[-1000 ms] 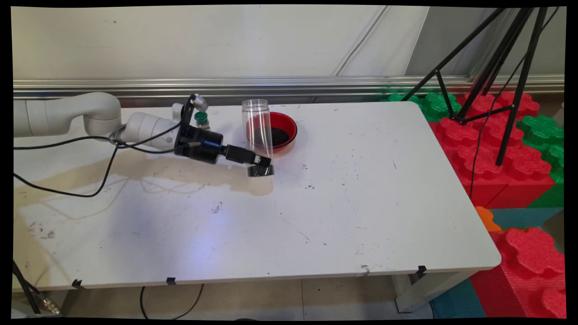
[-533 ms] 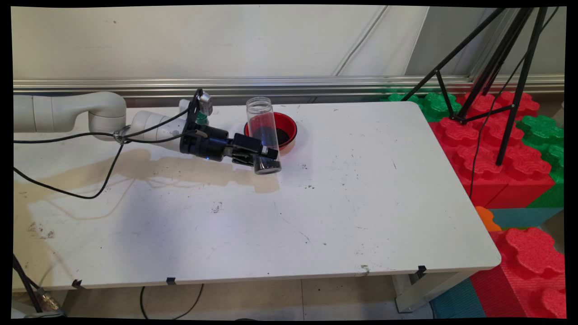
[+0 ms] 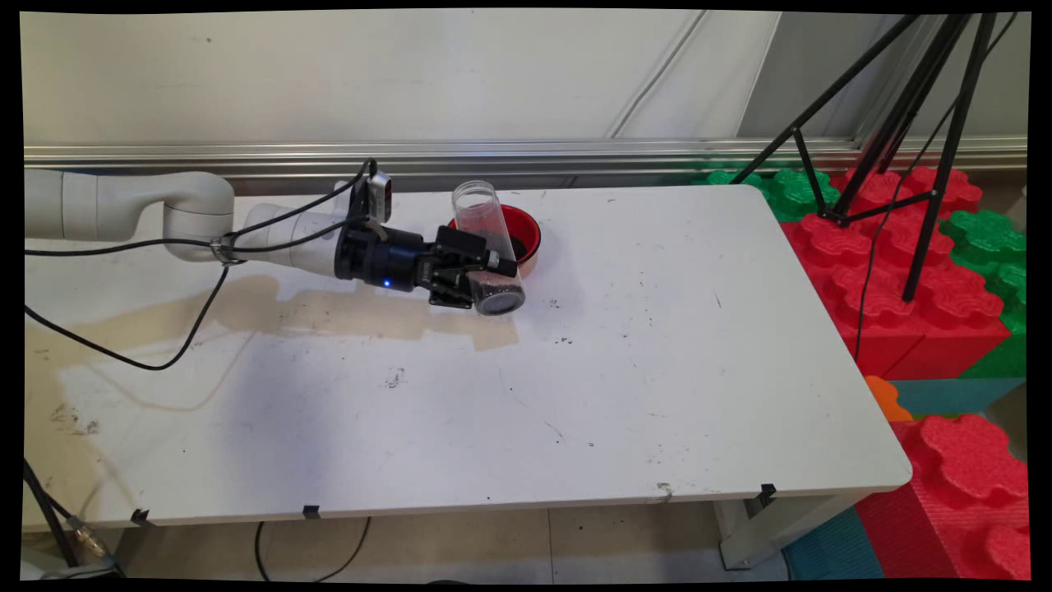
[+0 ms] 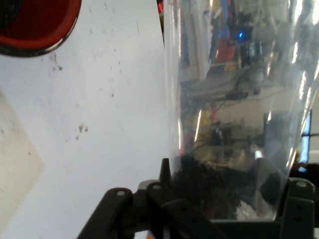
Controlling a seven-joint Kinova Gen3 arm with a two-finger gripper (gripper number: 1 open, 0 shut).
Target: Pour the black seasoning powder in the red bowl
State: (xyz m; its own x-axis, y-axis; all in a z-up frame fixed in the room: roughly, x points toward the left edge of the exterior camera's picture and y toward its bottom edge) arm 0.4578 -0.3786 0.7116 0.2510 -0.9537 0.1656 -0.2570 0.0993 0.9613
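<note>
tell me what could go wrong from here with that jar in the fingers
The clear jar is tilted, gripped near its dark base, with its open mouth towards the red bowl. Dark grains in it could spill onto the white table rather than into the bowl. The gripper holds smooth plastic low down, so the jar might slip or rotate. The jar sits close to the bowl's rim and may knock it.

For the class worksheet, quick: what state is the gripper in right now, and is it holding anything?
Gripper: shut on the clear plastic jar, gripping it near its dark-filled base, jar tilted beside the red bowl.
</note>
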